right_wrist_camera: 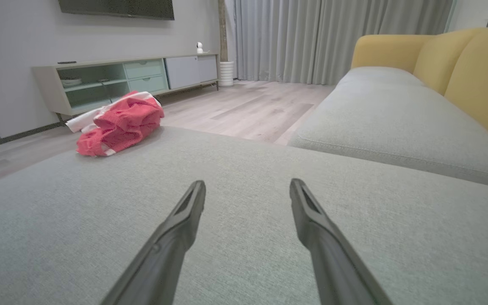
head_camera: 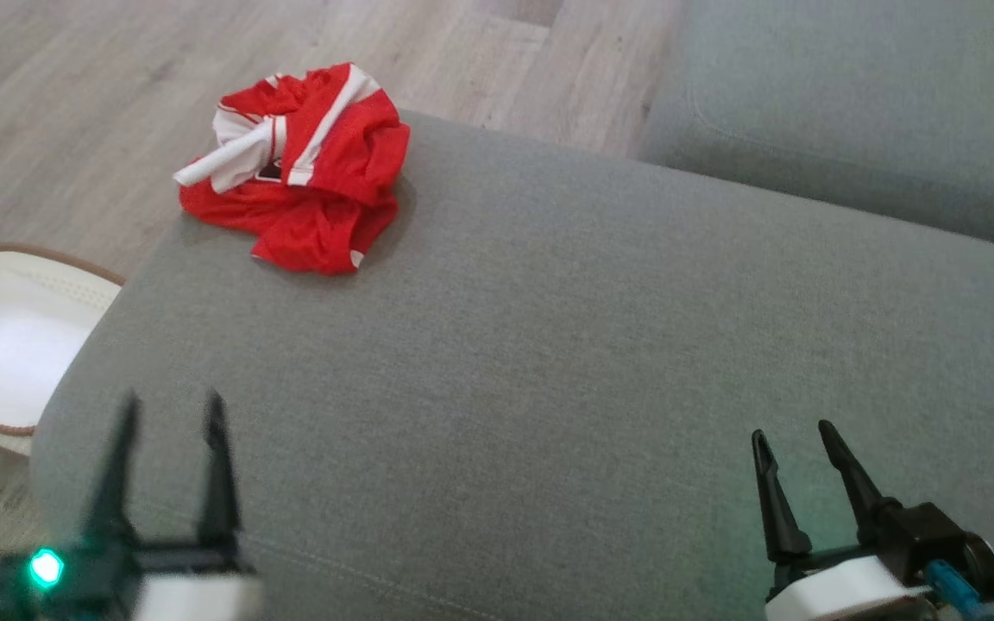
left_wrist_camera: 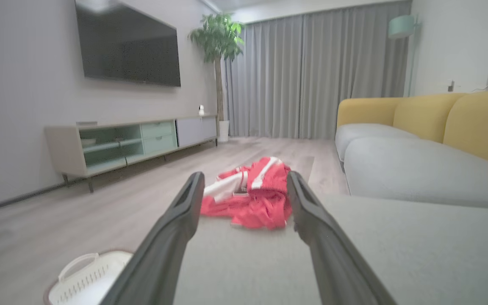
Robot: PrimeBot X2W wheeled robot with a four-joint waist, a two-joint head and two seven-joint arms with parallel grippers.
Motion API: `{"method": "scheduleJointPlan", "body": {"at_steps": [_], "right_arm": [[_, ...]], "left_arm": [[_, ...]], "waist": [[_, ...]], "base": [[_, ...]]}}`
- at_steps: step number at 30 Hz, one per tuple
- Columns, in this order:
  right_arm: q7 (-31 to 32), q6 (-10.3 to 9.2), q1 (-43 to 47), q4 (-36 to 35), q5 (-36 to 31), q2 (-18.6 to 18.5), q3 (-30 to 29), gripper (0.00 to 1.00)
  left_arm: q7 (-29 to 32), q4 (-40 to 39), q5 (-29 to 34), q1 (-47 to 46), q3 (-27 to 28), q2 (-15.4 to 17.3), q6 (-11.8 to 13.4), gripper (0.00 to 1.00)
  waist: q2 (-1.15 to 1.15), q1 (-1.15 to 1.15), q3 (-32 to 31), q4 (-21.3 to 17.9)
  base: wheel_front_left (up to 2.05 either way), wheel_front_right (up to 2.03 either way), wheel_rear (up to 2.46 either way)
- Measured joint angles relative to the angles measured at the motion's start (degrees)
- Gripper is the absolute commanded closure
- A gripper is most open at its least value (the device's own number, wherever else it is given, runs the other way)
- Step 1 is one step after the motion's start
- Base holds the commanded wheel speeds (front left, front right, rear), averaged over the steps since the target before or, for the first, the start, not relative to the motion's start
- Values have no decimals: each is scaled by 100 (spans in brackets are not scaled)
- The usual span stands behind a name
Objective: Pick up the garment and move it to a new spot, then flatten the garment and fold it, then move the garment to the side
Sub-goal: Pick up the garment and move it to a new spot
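Observation:
The garment [head_camera: 298, 172] is a red and white shirt, crumpled in a heap at the far left corner of the grey cushion [head_camera: 549, 362]. It also shows ahead between my left fingers, garment [left_wrist_camera: 256, 197], and at the upper left in the right wrist view, garment [right_wrist_camera: 119, 123]. My left gripper [head_camera: 171, 410] hovers open over the cushion's near left part, well short of the heap. Over the near right part my right gripper [head_camera: 795, 435] stands open too, far from the shirt. Nothing is between either pair of fingers.
A white laundry basket [head_camera: 5, 345] stands on the wooden floor left of the cushion. A grey sofa seat [head_camera: 851, 112] with yellow backs [right_wrist_camera: 477, 76] lies to the right across a gap. A TV stand [left_wrist_camera: 121, 142] lines the left wall.

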Motion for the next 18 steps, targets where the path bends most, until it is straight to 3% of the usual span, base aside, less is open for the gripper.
{"method": "scheduleJointPlan", "body": {"at_steps": [5,11,15,18], "right_arm": [[0,0,-13,-53,-230,-1,-90,0],[0,1,-442,-213,-725,-2,-105,0],[1,1,-719,-314,-1033,-10,-180,0],[2,1,-817,-370,-1160,-12,-176,0]], "left_arm": [[513,-625,-31,-878,383,592,-158,0],[1451,-555,-345,-2699,1040,1680,-510,0],[1822,174,-1000,-3700,1151,1704,-631,0],[1934,676,-1141,-4124,1127,1696,-660,0]], "waist": [[0,0,232,-146],[0,1,874,-425],[0,2,1355,-594],[0,2,1588,-681]], "base": [[0,0,0],[0,0,0],[0,0,0],[0,0,0]]}}
